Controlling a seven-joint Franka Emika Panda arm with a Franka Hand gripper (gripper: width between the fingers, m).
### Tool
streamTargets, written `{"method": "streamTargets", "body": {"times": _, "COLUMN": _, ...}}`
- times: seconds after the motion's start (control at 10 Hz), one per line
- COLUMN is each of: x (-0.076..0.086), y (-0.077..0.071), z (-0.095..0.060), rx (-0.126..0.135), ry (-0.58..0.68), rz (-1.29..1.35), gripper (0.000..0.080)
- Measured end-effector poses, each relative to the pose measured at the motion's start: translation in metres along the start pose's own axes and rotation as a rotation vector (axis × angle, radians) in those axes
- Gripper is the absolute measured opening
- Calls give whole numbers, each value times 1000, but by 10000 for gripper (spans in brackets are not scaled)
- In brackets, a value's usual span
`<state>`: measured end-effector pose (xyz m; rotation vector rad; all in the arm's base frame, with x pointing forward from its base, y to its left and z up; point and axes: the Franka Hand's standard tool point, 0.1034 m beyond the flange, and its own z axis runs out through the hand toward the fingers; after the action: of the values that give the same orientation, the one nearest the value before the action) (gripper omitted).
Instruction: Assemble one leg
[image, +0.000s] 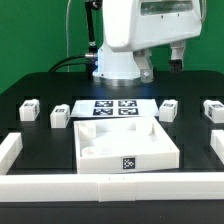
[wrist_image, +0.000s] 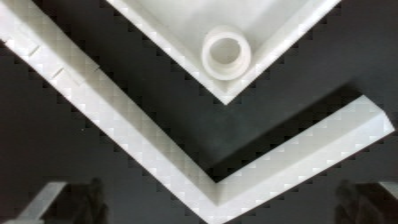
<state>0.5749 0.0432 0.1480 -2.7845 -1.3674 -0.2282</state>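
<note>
Four small white legs with black-and-white markers stand on the black table in the exterior view: two at its left (image: 28, 110) (image: 60, 116) and two at its right (image: 168, 108) (image: 213, 110). The white square panel (image: 100, 150) lies in the middle. My gripper (image: 166, 55) hangs high above the table at the front right, open and empty, far from every leg. In the wrist view the gripper (wrist_image: 214, 206) has its dark fingers (wrist_image: 59, 202) wide apart. That view shows a panel corner (wrist_image: 267, 25) with a round hole (wrist_image: 226, 48). No leg shows there.
The marker board (image: 112, 107) lies behind the panel. Long white bars border the table at the exterior view's left (image: 8, 150), right (image: 218, 148) and front (image: 110, 186). Two bars meet in a corner (wrist_image: 214, 195) below my gripper in the wrist view.
</note>
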Motion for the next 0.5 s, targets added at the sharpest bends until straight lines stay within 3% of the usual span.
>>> {"method": "streamTargets", "body": {"times": 0.5, "x": -1, "y": 0, "z": 1, "rx": 1, "ry": -2, "rz": -1, "gripper": 650}}
